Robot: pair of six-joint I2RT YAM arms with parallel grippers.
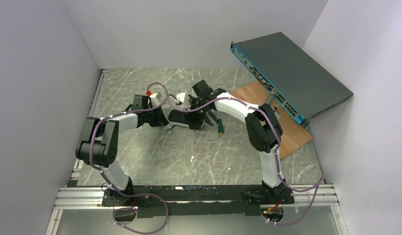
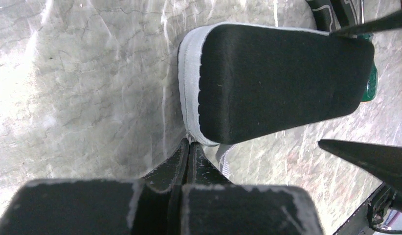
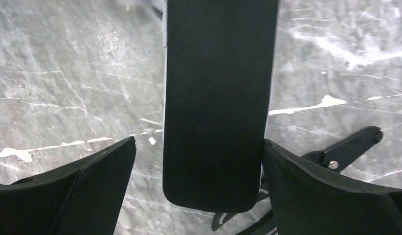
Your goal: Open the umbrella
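Note:
The umbrella (image 2: 282, 78) shows only as a flat black oblong sleeve with a pale grey edge; no yellow-beige fabric, ribs or handle show. It lies on the marble table in the top view (image 1: 185, 119). My left gripper (image 2: 189, 143) is shut, its tips pinching the pale edge at the sleeve's left end; it sits at the sleeve's left in the top view (image 1: 163, 117). My right gripper (image 3: 199, 141) is open and straddles the sleeve's other end (image 3: 213, 98). Its right finger (image 3: 306, 181) touches the sleeve's side and its left finger (image 3: 91, 181) stands apart.
A green-handled screwdriver (image 1: 220, 129) lies just right of the sleeve and shows in the left wrist view (image 2: 369, 89). A black hinged tool (image 3: 348, 149) lies beside my right finger. A dark rack unit (image 1: 289, 73) leans on the right wall above a wooden board (image 1: 292, 134).

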